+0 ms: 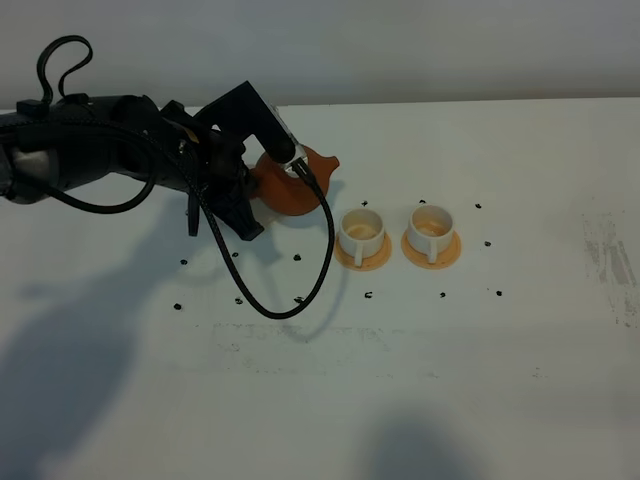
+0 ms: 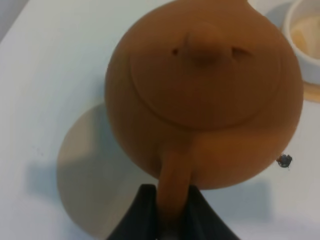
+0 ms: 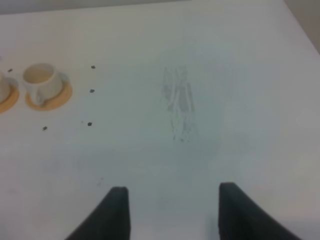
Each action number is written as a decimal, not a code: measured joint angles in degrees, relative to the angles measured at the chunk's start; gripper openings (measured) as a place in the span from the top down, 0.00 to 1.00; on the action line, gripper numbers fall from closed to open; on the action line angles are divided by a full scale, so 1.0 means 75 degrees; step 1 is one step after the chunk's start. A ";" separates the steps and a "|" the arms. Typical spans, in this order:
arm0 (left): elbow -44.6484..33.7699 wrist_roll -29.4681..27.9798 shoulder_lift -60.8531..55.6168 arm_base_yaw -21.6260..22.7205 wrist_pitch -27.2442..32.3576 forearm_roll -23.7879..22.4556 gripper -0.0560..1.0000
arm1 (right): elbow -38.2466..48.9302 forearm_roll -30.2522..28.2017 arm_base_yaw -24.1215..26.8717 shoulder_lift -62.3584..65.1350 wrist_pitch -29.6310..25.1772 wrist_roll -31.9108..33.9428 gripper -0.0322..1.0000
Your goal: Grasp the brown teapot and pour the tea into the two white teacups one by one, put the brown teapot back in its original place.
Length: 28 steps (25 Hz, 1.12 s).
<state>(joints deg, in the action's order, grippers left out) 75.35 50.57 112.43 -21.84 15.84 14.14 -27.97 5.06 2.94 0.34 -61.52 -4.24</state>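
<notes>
Tightly — gripper (image 2: 171, 202) around teapot handle (image 2: 175, 172)

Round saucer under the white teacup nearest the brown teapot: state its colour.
Orange saucer, clearest in the exterior high view.

Tight spot: the squat reddish-brown clay teapot (image 1: 297, 185), held in my left end effector (image 2: 170, 207), is near the nearer small white cup (image 1: 361, 232); the second white cup (image 1: 431, 227) stands close beyond. In front of both, the white desk (image 1: 400, 390) lies open. My right end effector (image 3: 170, 210), jaws apart, has bare desk below.
</notes>
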 joint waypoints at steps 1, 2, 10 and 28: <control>0.0008 0.0010 0.0014 0.0000 -0.0001 0.0008 0.87 | 0.0000 0.0000 0.0000 0.0000 0.0000 0.0000 0.55; 0.0008 0.0064 0.0021 0.0000 -0.0001 0.0008 0.87 | 0.0000 0.0000 0.0000 0.0000 0.0000 0.0000 0.55; 0.0008 0.1157 0.0021 0.0000 -0.0001 0.0525 0.87 | 0.0000 0.0000 0.0000 0.0000 0.0000 0.0000 0.55; 0.0008 0.2546 0.0021 0.0000 -0.0408 0.2698 0.87 | 0.0000 0.0003 0.0000 0.0000 0.0000 0.0000 0.55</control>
<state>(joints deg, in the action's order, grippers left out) 75.41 69.67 112.59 -21.84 12.78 34.38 -27.97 5.09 2.94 0.34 -61.52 -4.24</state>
